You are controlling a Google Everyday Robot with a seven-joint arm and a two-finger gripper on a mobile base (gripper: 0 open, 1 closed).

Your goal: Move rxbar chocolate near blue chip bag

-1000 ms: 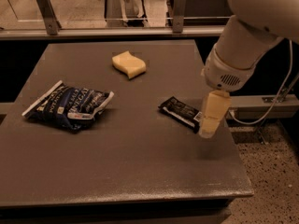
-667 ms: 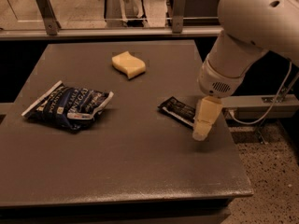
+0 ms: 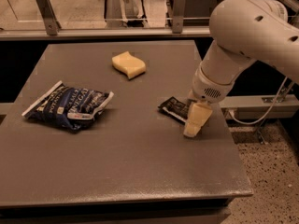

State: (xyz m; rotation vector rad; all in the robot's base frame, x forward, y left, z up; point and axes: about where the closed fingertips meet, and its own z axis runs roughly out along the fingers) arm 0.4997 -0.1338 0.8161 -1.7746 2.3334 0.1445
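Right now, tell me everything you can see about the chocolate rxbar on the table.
The rxbar chocolate is a small flat bar in a glossy black wrapper with faint pale print. It lies flat and at an angle on the dark grey table, toward the right side. Its left end is in plain view. Its right end is hidden behind the gripper, which hangs right at that end; whether they touch cannot be told. Nothing else is near the bar.
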